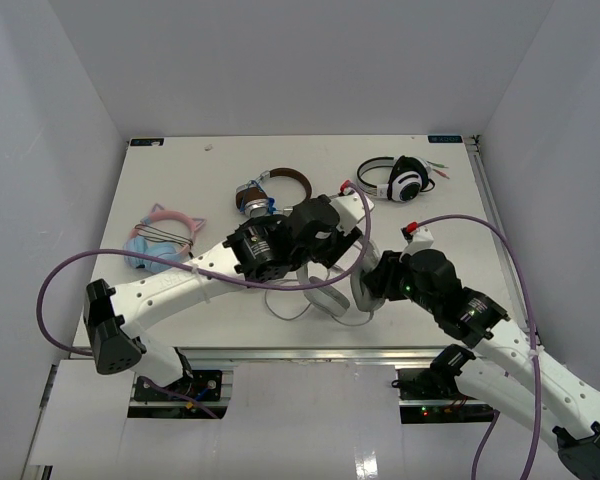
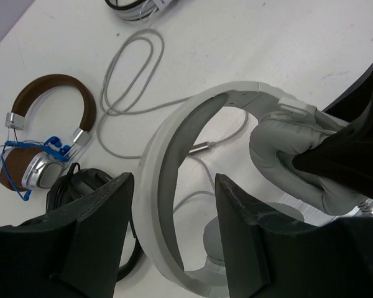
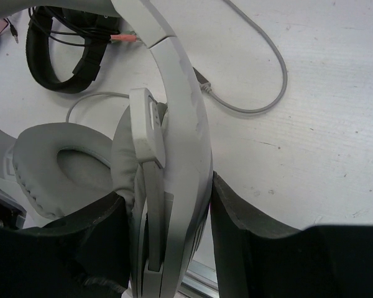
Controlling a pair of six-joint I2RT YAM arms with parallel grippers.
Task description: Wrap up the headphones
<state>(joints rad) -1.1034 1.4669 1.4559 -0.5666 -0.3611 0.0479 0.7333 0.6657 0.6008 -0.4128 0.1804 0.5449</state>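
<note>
- Top view: a white desk (image 1: 180, 170) stands between plain white walls. The large white and grey headphones (image 1: 345, 308) are held up over the middle of the desk's near part, mostly hidden under two robot arms.
- The left arm (image 1: 180, 285) reaches in from the lower left and the right arm (image 1: 480, 320) from the lower right. They meet over the headphones.
- A loop of thin grey cable (image 1: 285, 300) lies just left of them.
- Farther back are a brown-banded pair (image 1: 275, 185) and a smaller white pair with black ear cups (image 1: 400, 182). A pink cat-eared pair (image 1: 165, 230) sits at the left.
- Left wrist view: the left hand (image 2: 174, 211) is open, its two black fingers spread apart. The wide white band (image 2: 152, 180) curves through the gap between them; whether either finger touches it cannot be told.
- A grey padded ear cup (image 2: 280, 155) sits at the right, against the dark right arm. The cable loops across the desk beside the brown-banded pair, which has a blue cord (image 2: 25, 155) wound on it.
- Right wrist view: the right hand (image 3: 168, 248) is clamped on the headphones, with one finger on each side of the band and the cup folded against it.
- A black pair (image 3: 56, 68) lies behind, at the upper left.
</note>
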